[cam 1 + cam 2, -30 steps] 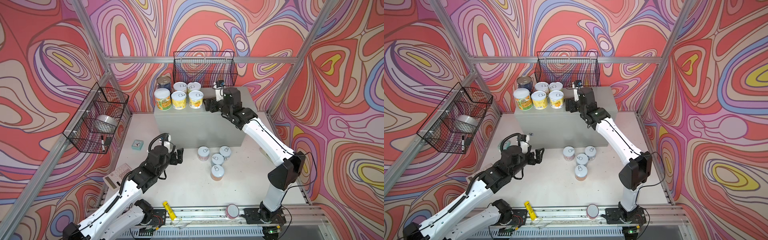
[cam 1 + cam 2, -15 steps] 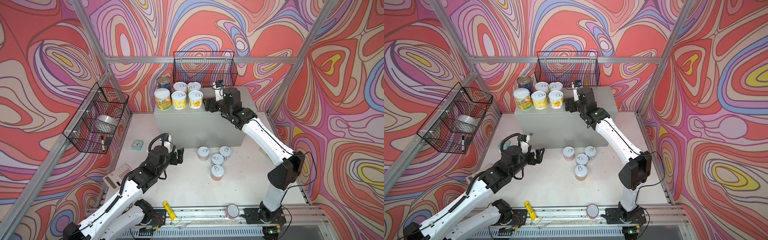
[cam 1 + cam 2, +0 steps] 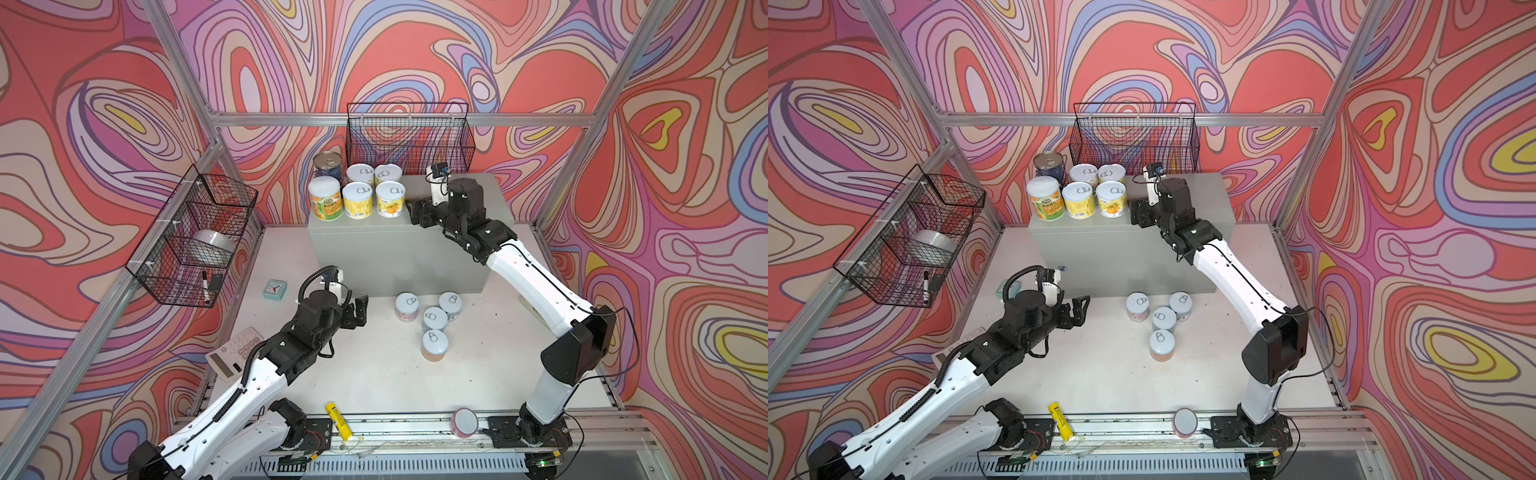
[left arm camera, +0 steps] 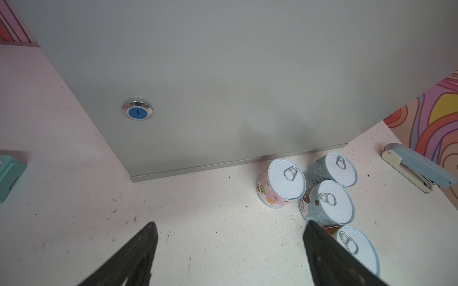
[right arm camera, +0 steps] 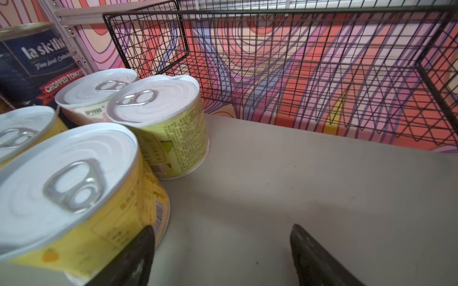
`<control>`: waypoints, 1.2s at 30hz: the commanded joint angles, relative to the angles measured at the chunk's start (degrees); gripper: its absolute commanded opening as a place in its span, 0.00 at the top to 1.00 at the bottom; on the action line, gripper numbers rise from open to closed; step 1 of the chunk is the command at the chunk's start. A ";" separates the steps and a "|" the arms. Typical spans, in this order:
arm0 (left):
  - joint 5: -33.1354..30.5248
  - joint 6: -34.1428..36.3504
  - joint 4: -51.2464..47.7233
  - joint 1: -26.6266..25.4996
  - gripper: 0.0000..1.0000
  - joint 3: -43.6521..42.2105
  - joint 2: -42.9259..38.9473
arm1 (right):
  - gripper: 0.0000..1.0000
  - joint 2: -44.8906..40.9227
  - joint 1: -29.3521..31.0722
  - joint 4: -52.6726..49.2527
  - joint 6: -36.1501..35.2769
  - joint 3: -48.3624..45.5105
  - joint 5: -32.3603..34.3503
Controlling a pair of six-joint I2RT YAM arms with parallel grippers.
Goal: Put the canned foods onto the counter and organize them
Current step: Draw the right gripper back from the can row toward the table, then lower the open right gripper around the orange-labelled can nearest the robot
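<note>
The counter [image 3: 478, 195] is a light-grey box with a round lock [image 4: 137, 112] on its front. Several canned foods stand grouped on its left end, among them a yellow can [image 3: 390, 198] and a blue-label metal-top can [image 3: 328, 165]. Several more cans stand on the floor in front, such as a pink one [image 3: 407, 306] and a pale blue one [image 3: 434, 324]. My right gripper [image 3: 415, 212] hovers open and empty over the counter top, just right of the yellow can [image 5: 74, 198]. My left gripper [image 3: 359, 309] is open and empty above the floor, left of the floor cans [image 4: 285, 180].
A black wire basket [image 3: 409, 141] hangs behind the counter. Another basket [image 3: 195, 241] on the left wall holds a tape roll and a marker. On the floor are a teal clock [image 3: 274, 289], a calculator [image 3: 232, 357], a yellow tube [image 3: 338, 419], a pink cylinder [image 3: 464, 422] and a stapler [image 4: 416, 168].
</note>
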 commanded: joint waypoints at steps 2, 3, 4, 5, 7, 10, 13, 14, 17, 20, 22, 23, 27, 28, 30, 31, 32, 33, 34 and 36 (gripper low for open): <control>0.66 -0.80 1.66 0.22 0.07 -0.59 0.65 | 0.12 -1.05 0.95 -2.04 0.05 -1.30 -1.34; 0.62 -0.77 1.74 0.16 0.07 -0.67 0.65 | 0.12 -1.08 1.00 -2.10 0.02 -1.20 -1.56; 0.61 -0.71 1.65 0.23 0.07 -0.63 0.65 | 0.12 -1.13 1.00 -2.07 -0.01 -1.34 -1.68; 0.56 -0.72 1.60 0.23 0.07 -0.64 0.65 | 0.12 -1.12 1.00 -2.06 -0.09 -1.41 -1.92; 0.54 -0.68 1.83 0.22 0.07 -0.77 0.59 | 0.12 -0.91 0.99 -2.20 -0.08 -1.27 -2.11; 0.60 -0.71 1.92 0.16 0.06 -0.85 0.65 | 0.13 -1.24 1.00 -2.33 0.29 -1.30 -0.68; 0.21 -1.13 2.07 0.19 0.01 -1.23 0.31 | 0.12 -2.76 1.00 -3.16 0.00 -1.27 1.51; 0.08 -1.21 2.17 0.23 0.00 -1.39 0.13 | 0.13 -3.61 1.00 -4.06 -0.26 -1.09 2.15; -0.01 -1.17 1.79 0.23 0.00 -1.64 -0.05 | 0.13 -7.83 1.05 -5.65 -0.53 -2.79 3.65; 1.49 -0.99 2.13 0.22 0.00 -2.46 -0.62 | 0.13 -13.30 1.09 -7.94 -0.41 -5.88 4.61; 3.02 -1.16 2.11 0.23 0.00 -2.91 -0.94 | 0.13 -17.57 1.63 -10.22 -0.05 -9.01 5.40; 3.68 -1.20 2.02 0.21 0.00 -3.07 -0.98 | 0.13 -19.42 2.05 -11.15 -0.04 -10.81 5.82; 7.05 -1.77 2.57 0.07 0.00 -4.05 -0.86 | 0.12 -27.83 6.64 -12.41 0.58 -22.37 9.31; 7.34 -1.87 2.69 -0.26 0.00 -4.35 -0.87 | 0.12 -29.89 7.40 -12.66 1.79 -25.49 9.26; 9.40 -1.51 3.33 -0.68 0.00 -4.96 -0.85 | 0.11 -33.24 8.89 -13.20 4.75 -30.92 8.83; 9.76 -1.78 3.89 -1.01 0.00 -5.42 -0.99 | 0.11 -34.79 9.93 -13.94 6.18 -33.33 8.68; 9.60 -2.10 4.80 -1.36 0.00 -6.03 -1.31 | 0.11 -35.97 10.94 -14.53 7.63 -35.43 9.01; 10.22 -2.10 6.30 -1.55 0.00 -7.19 -1.74 | 0.10 -37.13 12.54 -14.86 8.85 -38.09 9.78; 10.51 -2.01 7.20 -1.69 0.01 -7.84 -2.02 | 0.10 -38.34 14.30 -15.28 9.93 -40.69 11.20; 9.87 -1.81 8.27 -2.27 0.02 -8.84 -2.38 | 0.09 -40.97 17.98 -15.34 11.78 -46.08 14.44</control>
